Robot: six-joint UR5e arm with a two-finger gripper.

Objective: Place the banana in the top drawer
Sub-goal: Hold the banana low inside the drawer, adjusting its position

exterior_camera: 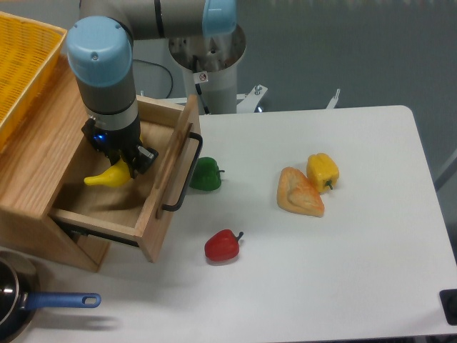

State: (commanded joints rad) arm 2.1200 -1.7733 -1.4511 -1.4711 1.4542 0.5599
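Note:
The top drawer (153,214) of the wooden cabinet stands pulled open, its black bar handle facing right. Over the drawer's open box hangs the yellow banana (106,176), held around its middle. My gripper (128,163) is shut on the banana and points down into the drawer, with the arm's blue-capped wrist above it. The banana's left tip sticks out toward the cabinet side. I cannot tell whether the banana touches the drawer floor.
A green pepper (206,174) lies just right of the drawer front. A red pepper (222,245) sits in front of it. A yellow pepper (323,171) and an orange wedge (300,193) lie mid-table. A yellow mesh basket (21,68) tops the cabinet; a blue-handled pan (43,304) sits front left.

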